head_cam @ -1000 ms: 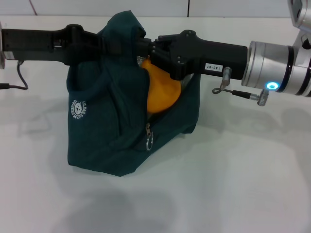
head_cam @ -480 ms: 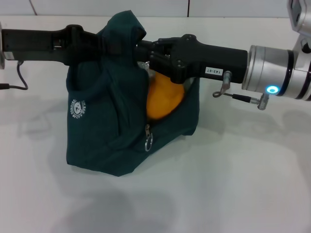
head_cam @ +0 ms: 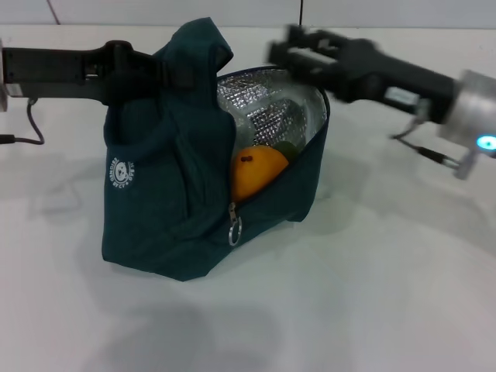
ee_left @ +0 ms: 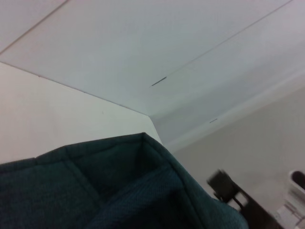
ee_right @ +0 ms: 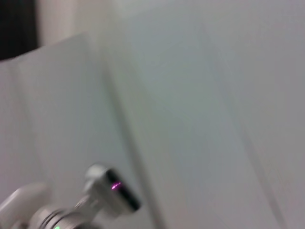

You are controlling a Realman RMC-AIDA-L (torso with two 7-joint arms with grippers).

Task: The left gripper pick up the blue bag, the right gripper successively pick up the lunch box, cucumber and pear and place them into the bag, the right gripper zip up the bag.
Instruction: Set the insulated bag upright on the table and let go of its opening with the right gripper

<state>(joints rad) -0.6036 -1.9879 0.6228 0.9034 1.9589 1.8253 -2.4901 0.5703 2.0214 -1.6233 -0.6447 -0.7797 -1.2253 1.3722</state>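
The dark blue-green bag (head_cam: 167, 194) stands on the white table, its mouth open and its silver lining (head_cam: 267, 108) showing. My left gripper (head_cam: 167, 74) is shut on the bag's top and holds it up; the bag fabric also fills the lower part of the left wrist view (ee_left: 119, 191). The orange-yellow pear (head_cam: 256, 172) lies inside the bag at the opening, with a bit of the green cucumber (head_cam: 288, 149) behind it. The lunch box is hidden. My right gripper (head_cam: 291, 48) is open and empty, above and behind the bag's right rim.
The zipper pull ring (head_cam: 235, 229) hangs at the bag's front, at the low end of the open zip. A black cable (head_cam: 23, 139) hangs from my left arm at the far left. The table's back edge meets a wall.
The right gripper opened at the pear, which dropped lower into the bag, then lifted out and swung up and to the right. The left gripper stayed put.
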